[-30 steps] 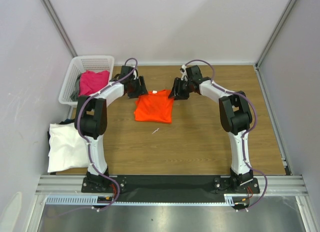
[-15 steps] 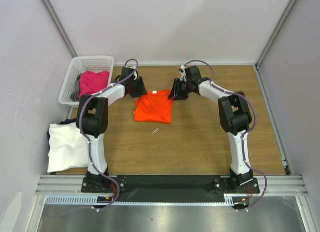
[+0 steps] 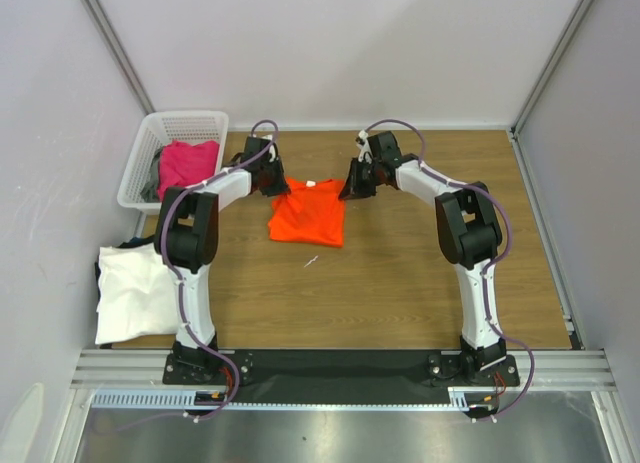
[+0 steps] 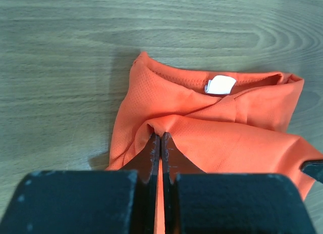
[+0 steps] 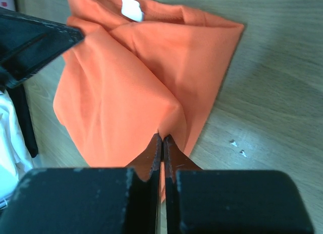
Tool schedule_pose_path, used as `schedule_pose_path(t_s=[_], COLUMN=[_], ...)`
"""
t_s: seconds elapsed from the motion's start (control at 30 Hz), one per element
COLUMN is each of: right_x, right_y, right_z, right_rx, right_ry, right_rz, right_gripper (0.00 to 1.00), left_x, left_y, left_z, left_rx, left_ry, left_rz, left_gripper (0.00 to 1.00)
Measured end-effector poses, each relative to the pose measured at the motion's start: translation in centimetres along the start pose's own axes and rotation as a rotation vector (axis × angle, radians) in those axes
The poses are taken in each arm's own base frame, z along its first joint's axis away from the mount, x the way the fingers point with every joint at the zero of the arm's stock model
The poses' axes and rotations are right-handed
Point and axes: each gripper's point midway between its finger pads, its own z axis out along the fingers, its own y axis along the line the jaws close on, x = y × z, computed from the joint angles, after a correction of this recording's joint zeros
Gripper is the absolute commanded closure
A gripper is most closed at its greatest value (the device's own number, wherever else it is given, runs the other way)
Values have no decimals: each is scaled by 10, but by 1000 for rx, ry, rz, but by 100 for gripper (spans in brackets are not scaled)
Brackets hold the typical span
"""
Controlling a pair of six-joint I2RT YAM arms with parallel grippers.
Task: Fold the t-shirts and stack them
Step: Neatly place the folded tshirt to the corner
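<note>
1. my left gripper [image 4: 160, 138] is clenched on a pinch of the orange t-shirt [image 3: 308, 218] at its far left shoulder. the cloth rises in a small ridge right into the closed fingertips.
2. my right gripper [image 5: 162, 138] is also clamped on orange cloth, at the far right edge of the same shirt.
3. over the last second both wrists have crept a little inward. the shirt's outline on the table [image 3: 400, 273] has barely shifted. i judge that the grasps are only now settled and the fold itself has not begun.
4. the shirt lies flat at the middle of the far half of the table, between my two grippers. its collar and white label [image 4: 220, 85] are on the far side.
5. the magenta t-shirt [image 3: 188, 163] sits in the basket [image 3: 185, 118] at far left. the white t-shirt [image 3: 130, 293] lies at the near left edge.
6. a dark cloth shows only as a sliver at the white shirt's far edge. i can't make out anything grey for certain.
7. my own gripper bodies block the near hem in both wrist views. i can't tell how many layers each pinch holds.
8. a small pale scrap [image 3: 311, 260] lies just near the shirt; what it is, i can't say.
</note>
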Motion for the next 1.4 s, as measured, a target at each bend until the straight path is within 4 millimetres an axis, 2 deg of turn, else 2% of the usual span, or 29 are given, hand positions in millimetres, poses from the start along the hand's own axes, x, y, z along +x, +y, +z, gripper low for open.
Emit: schedule_pose_path(t_s=[0.13, 0.27, 0.53, 0.6, 0.7, 0.87, 1.1, 1.2, 1.3, 1.4], right_x=[-4, -7, -27, -33, -41, -51, -91, -108, -123, -128], right_y=[6, 23, 78, 87, 93, 97, 91, 77, 58, 34], right_z=[-3, -13, -66, -74, -78, -74, -44, -28, -8, 8], right_rx=[-9, -30, -112, -130, -150, -173, -228, -246, -256, -245], right_ry=[-10, -28, -145, -176, -209, -224, -273, -286, -300, -306], right_rz=[-24, -62, -155, -173, -193, -205, -224, -222, -220, -197], right_gripper=[100, 100, 100, 100, 100, 100, 100, 100, 100, 99], left_x=[3, 2, -29, -36, -41, -52, -88, -93, -90, -88], left_y=[0, -5, -31, -35, -35, -29, -24, -14, -1, 10], left_z=[-8, -36, -109, -120, -127, -129, -116, -95, -67, -38], left_rx=[2, 13, 71, 76, 75, 55, 37, 23, 6, -8], left_ry=[-8, -39, -187, -216, -229, -236, -289, -289, -266, -246], left_rz=[2, 7, 31, 34, 24, -10, -52, -87, -111, -124], left_gripper=[100, 100, 100, 100, 100, 100, 100, 100, 100, 100])
